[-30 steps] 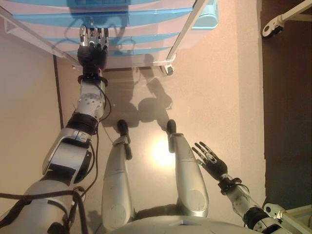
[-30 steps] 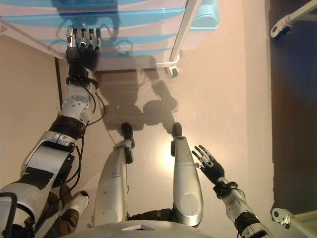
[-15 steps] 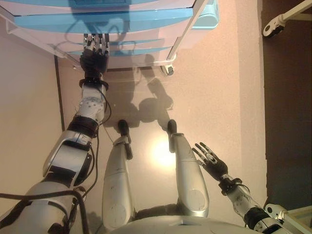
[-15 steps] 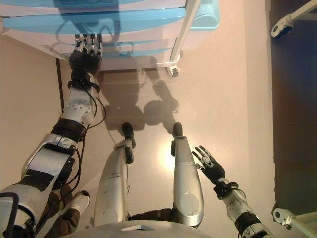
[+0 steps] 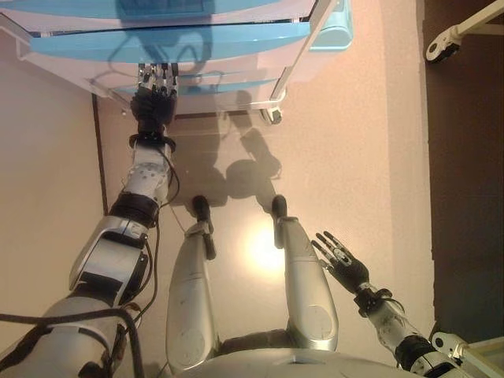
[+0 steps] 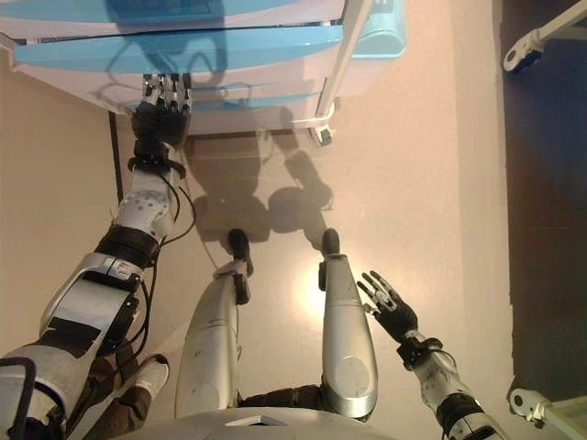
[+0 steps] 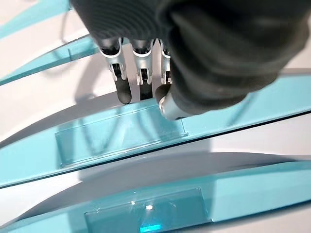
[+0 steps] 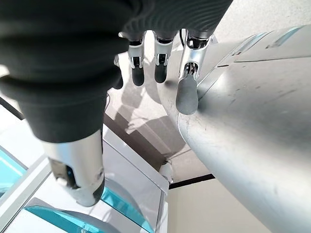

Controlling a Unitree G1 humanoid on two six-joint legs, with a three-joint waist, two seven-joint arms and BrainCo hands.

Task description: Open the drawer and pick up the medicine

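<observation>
Since a second ago the left hand (image 5: 153,101) has drawn back toward the robot, and the blue-fronted drawer (image 5: 169,49) above its fingertips now juts further out of the drawer unit (image 5: 303,55) than before.

From the left eye view, the left arm reaches forward to the stacked drawers. The hand sits at the lower edge of a drawer front, its fingers pointing into the unit. The right hand (image 5: 343,261) hangs low beside the robot's leg, well apart from the drawers, fingers spread and empty.

From the right eye view the same scene shows: the pulled drawer overhangs the ones below it. No medicine is visible; the inside of the drawer cannot be seen from here.

From the left wrist view, the left hand's fingers (image 7: 122,90) curl down with their dark tips at the top edge of a clear handle plate (image 7: 121,133) on a blue drawer front. They seem hooked over it, though the contact is partly hidden by the hand's cover.

From the right wrist view, the right hand's fingers (image 8: 186,92) are relaxed and hold nothing.

As a judgement, opening is under way but unfinished. Finding and picking up the medicine is all still to do.
</observation>
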